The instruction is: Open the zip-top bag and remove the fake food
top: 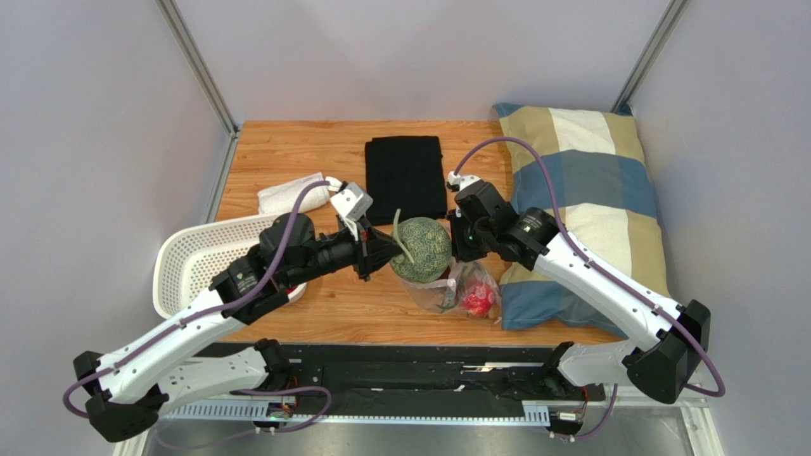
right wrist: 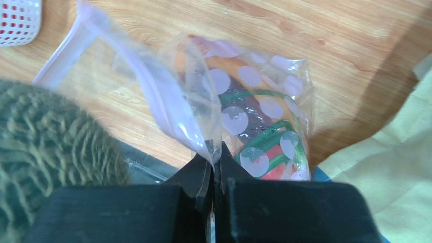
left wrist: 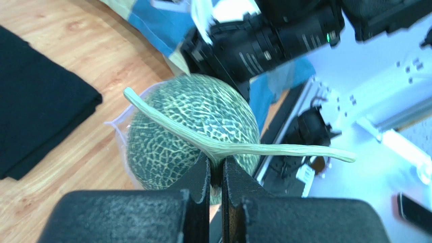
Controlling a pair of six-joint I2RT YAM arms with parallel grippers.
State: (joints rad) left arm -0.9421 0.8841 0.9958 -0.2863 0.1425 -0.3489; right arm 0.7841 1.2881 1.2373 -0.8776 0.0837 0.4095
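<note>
The left gripper (left wrist: 216, 164) is clamped on the pale T-shaped stem (left wrist: 238, 148) of a netted green toy melon (left wrist: 187, 121) hanging just ahead of it. The right gripper (right wrist: 215, 152) pinches the rim of the clear pink-dotted zip-top bag (right wrist: 253, 96), which lies on the wooden desk (right wrist: 314, 35) beyond it with red and green toy pieces (right wrist: 268, 152) inside. Held only by that thin stem, the melon could twist loose and drop. The slick film might also slip from the pinch.

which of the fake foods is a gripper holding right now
The green netted melon, pinched by its pale stem in the left gripper; the red fruit lies inside the zip-top bag.
</note>
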